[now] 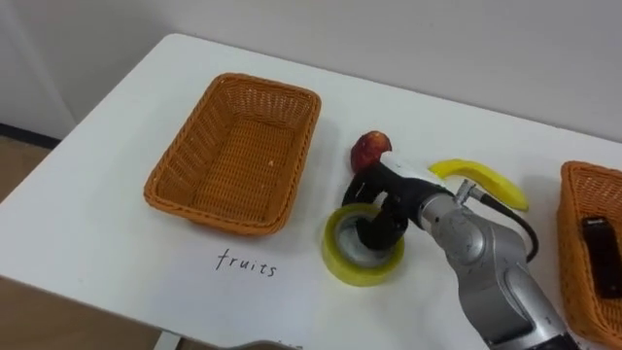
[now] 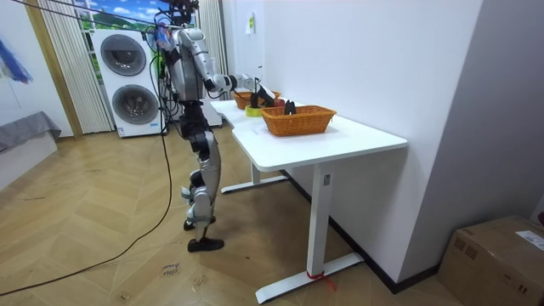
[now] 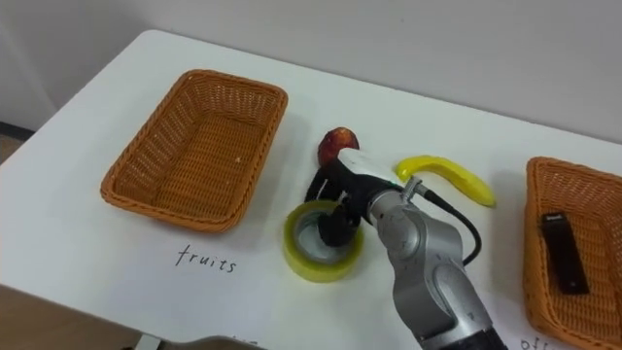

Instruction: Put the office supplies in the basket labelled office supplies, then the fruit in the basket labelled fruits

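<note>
A yellow tape roll (image 1: 342,262) lies flat on the white table (image 1: 117,243). My right hand (image 1: 381,192) comes in from the lower right and sits over the roll's far rim, its dark fingers curled down into the roll's hole. A red apple (image 1: 369,148) lies just behind the hand, and a yellow banana (image 1: 486,180) lies to its right. The wicker basket on the left (image 1: 170,175) has nothing in it. The wicker basket at the right edge (image 1: 575,190) holds a black oblong item (image 1: 601,243).
In the room view I stand at the long side of the white table (image 2: 357,140), which stands against a wall, with one arm stretched over it. Two washing machines (image 2: 127,81) stand behind me. A cardboard box (image 2: 501,255) sits on the floor.
</note>
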`<state>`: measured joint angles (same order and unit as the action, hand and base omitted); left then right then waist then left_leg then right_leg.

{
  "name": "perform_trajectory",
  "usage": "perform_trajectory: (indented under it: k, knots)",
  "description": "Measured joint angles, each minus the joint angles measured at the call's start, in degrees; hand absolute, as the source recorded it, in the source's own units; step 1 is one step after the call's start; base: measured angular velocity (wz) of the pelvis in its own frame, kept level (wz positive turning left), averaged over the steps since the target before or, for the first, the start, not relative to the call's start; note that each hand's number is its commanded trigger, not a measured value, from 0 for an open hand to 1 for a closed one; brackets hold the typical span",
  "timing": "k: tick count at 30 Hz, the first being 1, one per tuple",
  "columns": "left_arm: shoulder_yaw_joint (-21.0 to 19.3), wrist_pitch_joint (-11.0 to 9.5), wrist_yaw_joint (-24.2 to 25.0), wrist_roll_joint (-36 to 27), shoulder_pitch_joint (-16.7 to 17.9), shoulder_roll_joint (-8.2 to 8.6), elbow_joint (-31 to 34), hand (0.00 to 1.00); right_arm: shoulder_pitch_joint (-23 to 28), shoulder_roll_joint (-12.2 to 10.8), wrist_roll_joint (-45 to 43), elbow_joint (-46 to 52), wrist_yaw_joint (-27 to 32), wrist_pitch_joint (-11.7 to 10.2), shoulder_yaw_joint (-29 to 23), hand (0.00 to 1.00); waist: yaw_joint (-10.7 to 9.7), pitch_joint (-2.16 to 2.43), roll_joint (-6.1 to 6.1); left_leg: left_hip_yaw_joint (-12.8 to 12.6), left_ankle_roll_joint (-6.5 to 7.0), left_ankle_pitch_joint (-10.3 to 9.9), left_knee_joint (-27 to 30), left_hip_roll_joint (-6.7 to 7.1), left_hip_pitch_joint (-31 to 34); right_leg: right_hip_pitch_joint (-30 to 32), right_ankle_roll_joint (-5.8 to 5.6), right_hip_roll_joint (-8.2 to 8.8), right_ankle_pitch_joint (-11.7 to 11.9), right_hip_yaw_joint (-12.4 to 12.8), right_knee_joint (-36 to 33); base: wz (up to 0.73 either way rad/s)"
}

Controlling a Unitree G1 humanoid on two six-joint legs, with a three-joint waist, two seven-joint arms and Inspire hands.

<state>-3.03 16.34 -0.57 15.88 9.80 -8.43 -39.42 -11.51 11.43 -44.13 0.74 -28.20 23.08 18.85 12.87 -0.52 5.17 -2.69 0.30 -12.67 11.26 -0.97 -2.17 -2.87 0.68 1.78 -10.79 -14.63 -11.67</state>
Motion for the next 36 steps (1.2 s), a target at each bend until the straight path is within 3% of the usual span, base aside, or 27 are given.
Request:
perform_trajectory:
  k: [15,21,27,31,36]
  knots:
    - [0.3,-0.2,-1.3,-0.2,-0.9,-0.15,0.1,0.0,2.0,0.8,5.3,1.3,-0.3,0.1,-1.3,1.0,-0.3,0.22,0.01,0.0,-0.02,0.0,0.2,-0.06,0.0,-0.1,0.0,-0.11,0.0,-0.2,0.0,0.0]
    - [1.1,-2.7,-3.6,-0.6,-0.4,-1.3,-1.8,0.0,3.3,1.8,12.1,2.3,-0.1,-1.6,-2.3,1.0,-1.4,0.41,0.23,-0.3,-0.01,0.1,0.2,0.01,-0.1,-0.2,0.0,-0.08,0.0,0.1,0.0,0.0]
    - [-2.6,-4.2,-3.6,-0.2,3.1,-1.59,-0.3,0.0,8.5,2.5,19.1,9.6,0.3,-4.1,-8.2,1.0,-3.8,0.46,0.0,-0.5,0.0,0.1,0.2,0.01,-0.5,-0.3,-0.01,-0.07,0.0,0.4,0.1,0.0]
    - [-5.8,-6.5,-3.5,0.1,6.0,-1.68,-0.3,0.0,10.9,4.9,24.2,15.8,2.0,-7.3,-16.5,1.0,-6.3,0.36,-1.37,-0.5,0.07,0.1,0.0,0.11,-1.6,-1.4,-0.03,0.07,0.0,0.6,0.1,-0.01]
    - [-8.7,-7.7,-3.6,0.0,6.8,-1.65,-1.2,0.0,10.9,5.1,26.6,17.6,6.3,-10.5,-26.0,1.0,-8.1,0.42,-1.7,-1.4,0.07,0.1,0.0,-0.03,-1.7,-1.1,-0.04,0.03,0.0,1.0,0.1,-0.07]
